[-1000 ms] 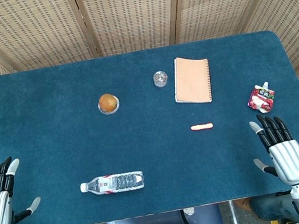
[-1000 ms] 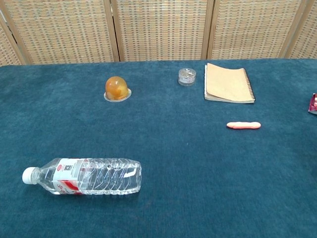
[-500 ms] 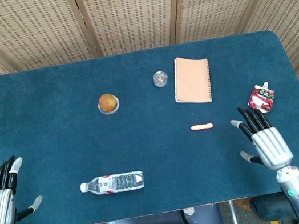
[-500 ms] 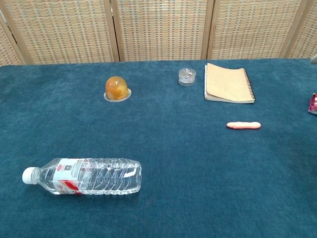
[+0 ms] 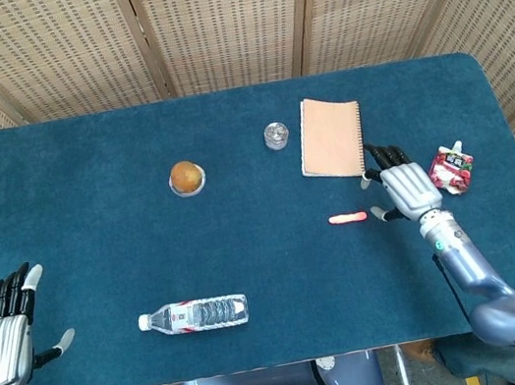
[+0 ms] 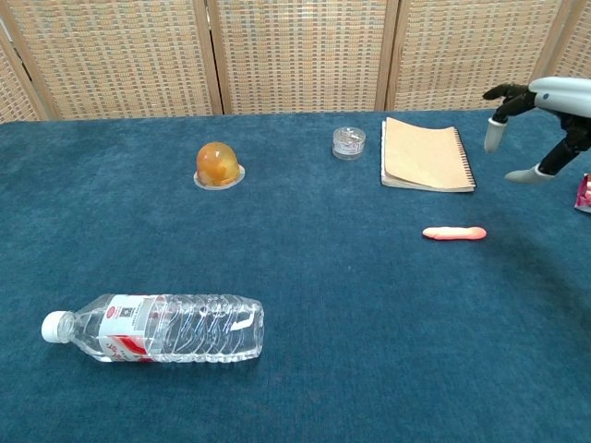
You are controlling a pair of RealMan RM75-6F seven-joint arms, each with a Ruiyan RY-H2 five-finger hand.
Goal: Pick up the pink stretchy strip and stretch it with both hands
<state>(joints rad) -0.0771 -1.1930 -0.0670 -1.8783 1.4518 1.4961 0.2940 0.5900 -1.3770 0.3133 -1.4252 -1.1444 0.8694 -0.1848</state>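
The pink stretchy strip (image 5: 348, 218) (image 6: 454, 233) lies flat on the blue table, just below the notebook. My right hand (image 5: 399, 187) (image 6: 545, 112) hovers open a little to the right of the strip, fingers spread and apart from it. My left hand (image 5: 4, 329) stays open at the table's near left corner, far from the strip; the chest view does not show it.
A tan spiral notebook (image 5: 331, 137) lies behind the strip, with a small clear jar (image 5: 276, 135) to its left. A red-and-white pouch (image 5: 450, 168) sits right of my right hand. An orange ball on a disc (image 5: 187, 177) and a lying water bottle (image 5: 195, 315) occupy the left half.
My right hand has moved from the near right edge up and left, arriving beside the strip and entering the chest view. The left hand has barely shifted.
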